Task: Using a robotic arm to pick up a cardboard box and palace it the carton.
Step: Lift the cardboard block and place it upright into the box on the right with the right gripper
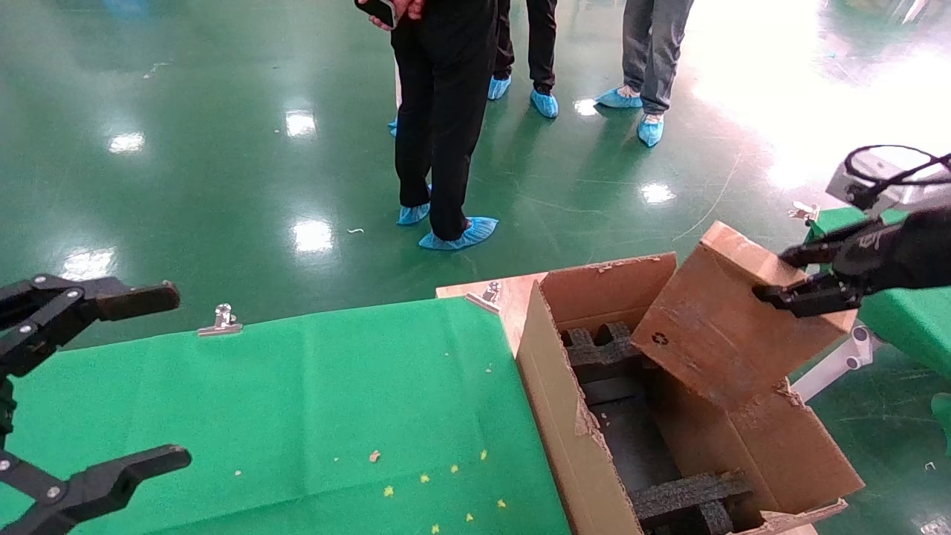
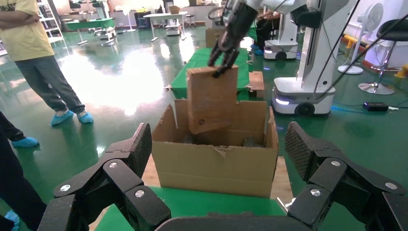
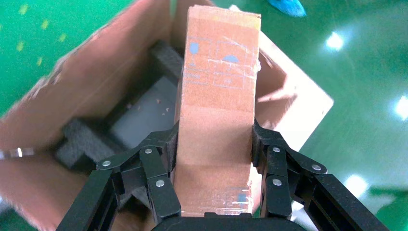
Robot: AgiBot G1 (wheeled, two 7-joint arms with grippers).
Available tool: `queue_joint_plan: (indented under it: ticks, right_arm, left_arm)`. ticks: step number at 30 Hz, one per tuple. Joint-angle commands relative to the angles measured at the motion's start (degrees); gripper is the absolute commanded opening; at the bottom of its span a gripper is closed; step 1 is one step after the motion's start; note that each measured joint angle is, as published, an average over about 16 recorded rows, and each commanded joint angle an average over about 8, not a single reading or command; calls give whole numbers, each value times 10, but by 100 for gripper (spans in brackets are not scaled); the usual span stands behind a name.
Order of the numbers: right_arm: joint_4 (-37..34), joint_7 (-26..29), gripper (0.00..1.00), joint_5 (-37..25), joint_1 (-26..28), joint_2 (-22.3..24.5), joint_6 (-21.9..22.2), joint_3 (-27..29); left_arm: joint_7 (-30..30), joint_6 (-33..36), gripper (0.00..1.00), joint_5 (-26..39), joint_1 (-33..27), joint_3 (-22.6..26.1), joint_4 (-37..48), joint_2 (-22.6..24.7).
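The right gripper [image 1: 789, 276] is clamping the cardboard box [image 1: 724, 316] by its upper end, fingers pressed on both broad sides, so the box is hanging tilted below the claw with its lower corner dipping into the carton [image 1: 568, 416] over the black foam blocks [image 1: 602, 349]. A small black recycling mark [image 1: 660, 338] is showing on the box's broad face; I can read no other writing. The left gripper [image 1: 111, 383] is hovering wide open over the green cloth [image 1: 319, 401], well apart from the carton.
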Motion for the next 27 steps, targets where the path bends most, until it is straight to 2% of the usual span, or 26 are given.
queue_joint_plan:
  ticks: [1, 13, 27]
  right_arm:
    - [-14, 22, 0, 8, -15, 7, 9, 0]
    - [-27, 111, 0, 60, -90, 47, 47, 7]
    - [-27, 126, 0, 65, -99, 44, 54, 6]
  left_arm:
    - [0, 0, 100, 0, 0, 0, 0, 0]
    - [0, 0, 100, 0, 0, 0, 0, 0]
    - [0, 0, 100, 0, 0, 0, 0, 0]
